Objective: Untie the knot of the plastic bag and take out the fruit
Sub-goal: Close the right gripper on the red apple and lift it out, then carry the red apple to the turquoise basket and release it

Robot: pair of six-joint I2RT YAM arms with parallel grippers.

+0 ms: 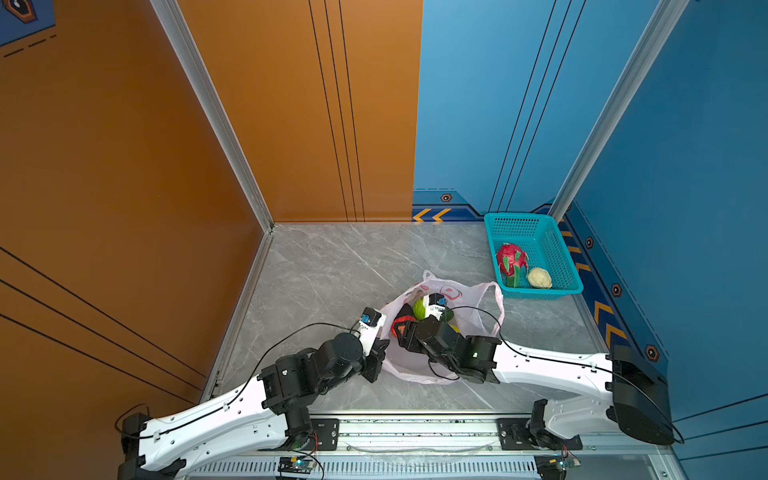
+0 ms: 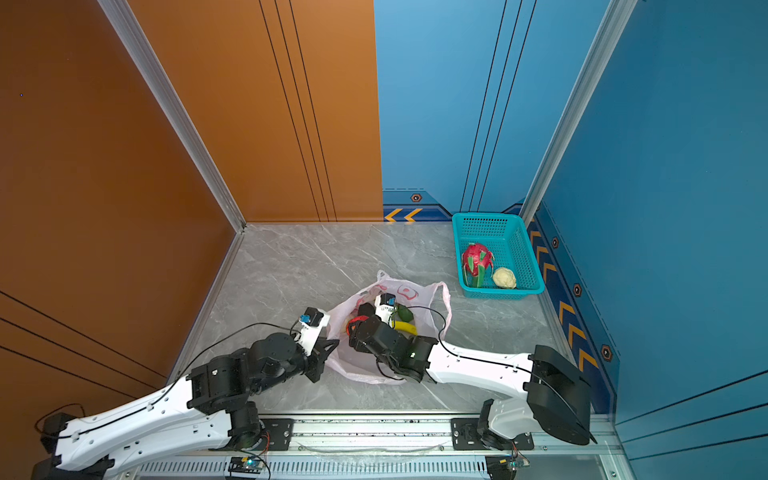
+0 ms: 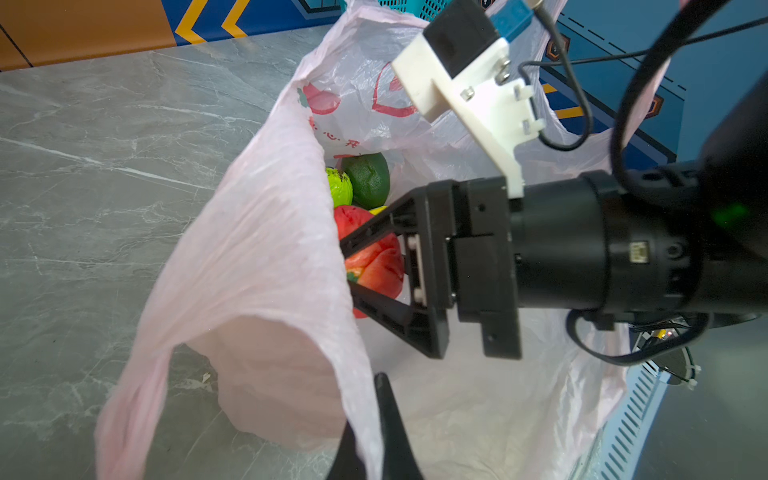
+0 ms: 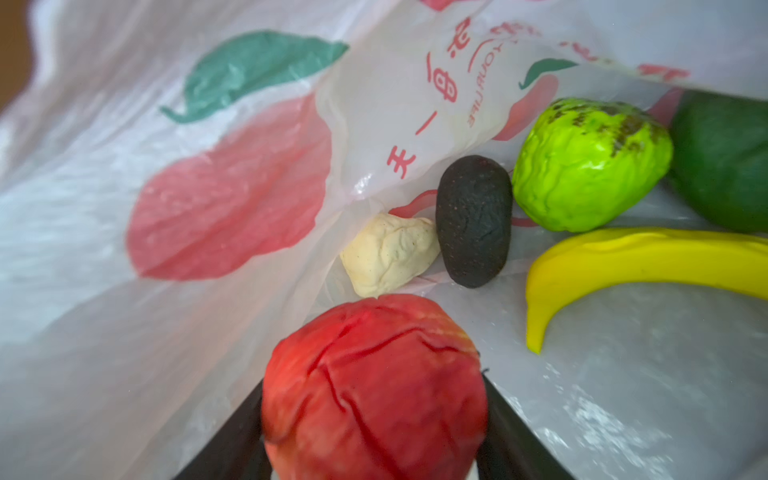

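Though top views hide it, R hand (image 4: 374,376) grips apple (image 4: 374,399).

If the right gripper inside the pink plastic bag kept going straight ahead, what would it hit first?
The wrinkled red toy apple: it already sits between the right gripper's jaws. Beyond it, probably the cream lumpy fruit.

Your pink plastic bag (image 3: 257,232) lies open, holding a red apple (image 4: 374,386), banana (image 4: 623,257), dark avocado (image 4: 473,220) and green fruit (image 4: 590,162).
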